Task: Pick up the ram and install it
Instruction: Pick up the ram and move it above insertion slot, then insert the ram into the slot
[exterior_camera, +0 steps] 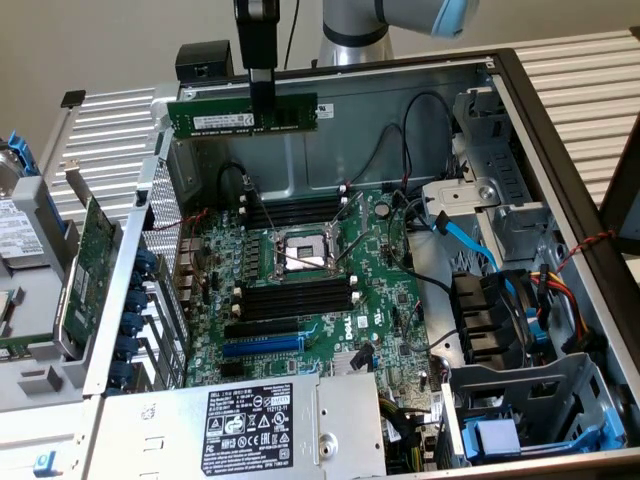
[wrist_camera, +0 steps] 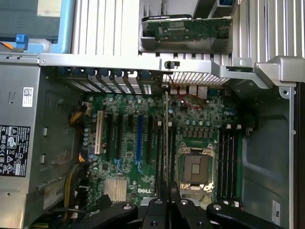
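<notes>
The gripper (exterior_camera: 261, 122) is shut tight on the ram (exterior_camera: 215, 118). The ram hangs in the air, above the board in the case. It does not touch the case or anything inside it.

The ram is a long thin green stick with black chips and a white label. It is held level, with its flat face to the camera. The two dark fingers come straight down from above and pinch it from the top. They hold it a bit off the middle, so more of the stick pokes out toward the exterior view's left.

Down below, the green board (exterior_camera: 330, 320) lies flat in the case. The square socket (exterior_camera: 305, 250) sits in the middle of it. Long black slots (exterior_camera: 295, 297) run along the near side of the socket, and more slots (exterior_camera: 295, 212) run along the far side. The ram is well above all of them.

In the wrist view, the ram (wrist_camera: 166, 138) shows as a thin line, seen from its edge. It runs straight out from the gripper (wrist_camera: 169, 210). It is seen over the board, just beside the socket (wrist_camera: 195, 167).

A bigger green card (exterior_camera: 85, 265) stands outside the case, at the exterior view's left. A grey box (exterior_camera: 150, 430) with a black label sits at the near edge.
</notes>
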`<state>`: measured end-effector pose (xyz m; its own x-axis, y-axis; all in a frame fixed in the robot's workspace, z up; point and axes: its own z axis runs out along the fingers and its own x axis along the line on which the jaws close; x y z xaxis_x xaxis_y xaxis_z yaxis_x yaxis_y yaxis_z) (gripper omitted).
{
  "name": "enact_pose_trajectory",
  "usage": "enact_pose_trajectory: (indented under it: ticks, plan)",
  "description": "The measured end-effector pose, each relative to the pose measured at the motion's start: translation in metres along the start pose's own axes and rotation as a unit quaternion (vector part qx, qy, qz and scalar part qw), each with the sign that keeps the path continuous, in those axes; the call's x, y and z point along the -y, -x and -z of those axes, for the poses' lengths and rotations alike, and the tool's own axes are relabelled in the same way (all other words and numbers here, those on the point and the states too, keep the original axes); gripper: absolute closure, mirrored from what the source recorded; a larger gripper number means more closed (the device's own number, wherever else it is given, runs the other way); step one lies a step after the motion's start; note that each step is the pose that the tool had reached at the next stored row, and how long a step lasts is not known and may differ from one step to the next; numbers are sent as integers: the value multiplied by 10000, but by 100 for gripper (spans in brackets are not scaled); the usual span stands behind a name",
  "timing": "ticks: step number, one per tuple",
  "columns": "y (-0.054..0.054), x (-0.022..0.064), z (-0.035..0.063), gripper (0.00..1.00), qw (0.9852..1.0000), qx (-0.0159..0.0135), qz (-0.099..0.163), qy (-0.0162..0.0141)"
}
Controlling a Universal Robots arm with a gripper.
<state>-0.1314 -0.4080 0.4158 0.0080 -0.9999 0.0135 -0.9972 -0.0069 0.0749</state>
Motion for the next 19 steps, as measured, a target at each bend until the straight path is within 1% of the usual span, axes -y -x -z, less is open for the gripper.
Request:
enact_pose_trajectory:
  ticks: [2, 3, 4, 6, 7, 8, 10, 11, 12, 15, 19]
  plan:
    - [0, 35, 4, 88, 10000, 15, 0, -5]
    - [0, 51, 4, 88, 10000, 27, 0, -8]
    - [0, 68, 5, 88, 10000, 48, 1, -11]
    - [0, 87, 4, 88, 9999, 109, -1, -20]
    - [0, 93, 4, 88, 9999, 150, 0, -28]
    - [1, 95, 4, 88, 9998, 197, 3, -51]
    - [1, 97, 4, 88, 9996, 258, 7, -114]
    - [1, 104, 4, 88, 9995, 289, 10, -131]
    - [1, 115, 5, 88, 9994, 314, 11, -141]
    - [1, 154, 4, 88, 9992, 363, 14, -161]
    - [0, 194, 4, 88, 9991, 396, 16, -168]
